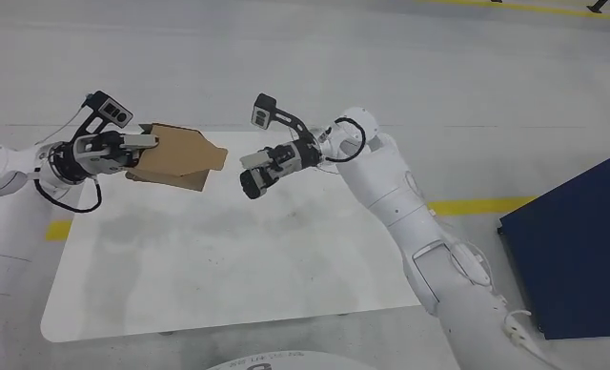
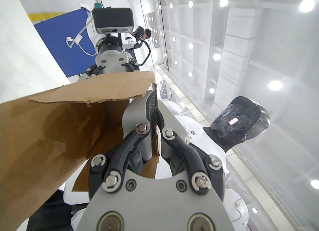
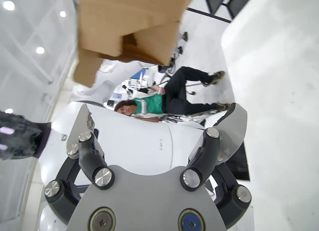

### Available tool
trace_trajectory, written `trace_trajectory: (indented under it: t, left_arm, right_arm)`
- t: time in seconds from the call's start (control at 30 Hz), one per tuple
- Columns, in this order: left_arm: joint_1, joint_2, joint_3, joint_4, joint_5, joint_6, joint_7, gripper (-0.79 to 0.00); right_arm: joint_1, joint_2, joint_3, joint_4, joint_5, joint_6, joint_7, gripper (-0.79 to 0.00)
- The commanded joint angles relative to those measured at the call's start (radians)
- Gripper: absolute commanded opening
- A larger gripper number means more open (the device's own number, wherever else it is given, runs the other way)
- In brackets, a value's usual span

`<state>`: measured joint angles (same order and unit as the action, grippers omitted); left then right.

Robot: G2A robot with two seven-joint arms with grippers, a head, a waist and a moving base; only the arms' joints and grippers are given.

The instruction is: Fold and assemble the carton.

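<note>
A brown cardboard carton (image 1: 179, 153) hangs in the air over the far left part of the white table (image 1: 219, 275), its end flaps loose. My left gripper (image 1: 143, 143) is shut on one wall of the carton (image 2: 62, 127), the fingers (image 2: 139, 114) pinching the cardboard edge. My right gripper (image 1: 251, 182) hovers a short way to the right of the carton, open, with nothing between its fingers (image 3: 84, 122). From the right wrist the carton (image 3: 134, 10) shows ahead, its open end and flaps facing this gripper (image 3: 162, 117).
A dark blue bin (image 1: 572, 246) stands on the floor at the right of the table. A yellow line (image 1: 477, 205) runs across the floor behind the table.
</note>
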<state>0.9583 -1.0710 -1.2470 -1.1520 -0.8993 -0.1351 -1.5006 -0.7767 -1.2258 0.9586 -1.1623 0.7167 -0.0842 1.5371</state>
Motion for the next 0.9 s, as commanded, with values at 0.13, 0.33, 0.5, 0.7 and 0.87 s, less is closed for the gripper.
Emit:
trace_trajectory:
  t: [0.13,0.33,0.5,0.7,0.87]
  left_arm:
    - [0.001,-0.001,-0.007,0.008,-0.008,-0.006,0.014,-0.785]
    - [0.001,-0.001,-0.007,0.008,-0.008,-0.006,0.014,-0.785]
    - [0.028,0.000,-0.006,-0.034,0.041,-0.023,0.103,-0.785]
    - [0.043,0.001,-0.014,-0.056,0.055,-0.021,0.122,-0.785]
    - [0.054,0.002,-0.020,-0.066,0.056,-0.022,0.128,-0.785]
  right_arm:
    - [0.010,0.003,-0.017,0.005,0.090,0.013,-0.001,0.000]
    - [0.003,0.001,-0.016,-0.008,0.109,0.016,-0.014,0.000]
    - [-0.004,-0.019,-0.023,-0.037,0.204,0.018,-0.123,0.000]
    - [0.009,-0.036,-0.045,-0.018,0.224,0.000,-0.130,0.000]
    - [0.005,-0.044,-0.028,-0.004,0.289,-0.020,-0.107,0.000]
